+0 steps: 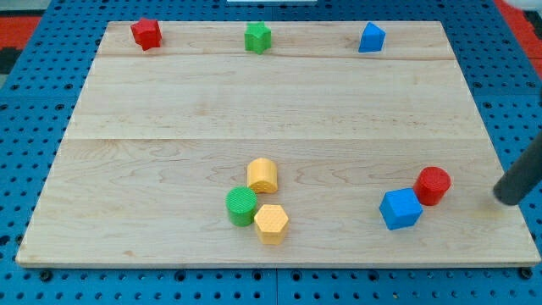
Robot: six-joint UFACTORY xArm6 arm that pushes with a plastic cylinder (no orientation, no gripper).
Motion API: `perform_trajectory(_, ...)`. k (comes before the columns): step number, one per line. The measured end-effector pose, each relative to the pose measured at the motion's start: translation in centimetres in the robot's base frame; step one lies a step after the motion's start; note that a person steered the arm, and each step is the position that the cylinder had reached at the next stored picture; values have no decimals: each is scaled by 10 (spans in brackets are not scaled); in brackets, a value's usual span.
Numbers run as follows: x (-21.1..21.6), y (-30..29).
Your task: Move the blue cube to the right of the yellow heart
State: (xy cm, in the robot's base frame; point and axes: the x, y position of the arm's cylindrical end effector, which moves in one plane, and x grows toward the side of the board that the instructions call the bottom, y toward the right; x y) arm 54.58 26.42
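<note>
The blue cube (pixel 400 208) lies at the view's lower right of the wooden board (pixel 271 102). A red cylinder (pixel 433 185) touches its upper right corner. A rounded yellow block (pixel 262 174), whose heart shape I cannot make out for certain, lies left of the cube near the bottom centre. A yellow hexagonal block (pixel 271 224) lies just below it, and a green cylinder (pixel 242 206) touches both. My tip (pixel 508 199) is at the board's right edge, right of the red cylinder and apart from it.
Along the view's top edge lie a red block (pixel 146 33) at the left, a green block (pixel 258 37) in the middle and a blue house-shaped block (pixel 371 38) to the right. A blue pegboard (pixel 34 102) surrounds the board.
</note>
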Motion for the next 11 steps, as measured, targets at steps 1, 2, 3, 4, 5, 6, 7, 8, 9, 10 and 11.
perform_trajectory(1,2,-19)
perform_trajectory(2,15,-43)
perform_trajectory(3,22,-63)
perform_trajectory(4,3,-123)
perform_trajectory(5,-48,-164)
perform_trajectory(6,0,-128)
perform_trajectory(7,38,-129)
perform_trajectory(8,11,-163)
perform_trajectory(9,-31,-190)
perform_trajectory(10,-24,-178)
perform_trajectory(11,-17,-202)
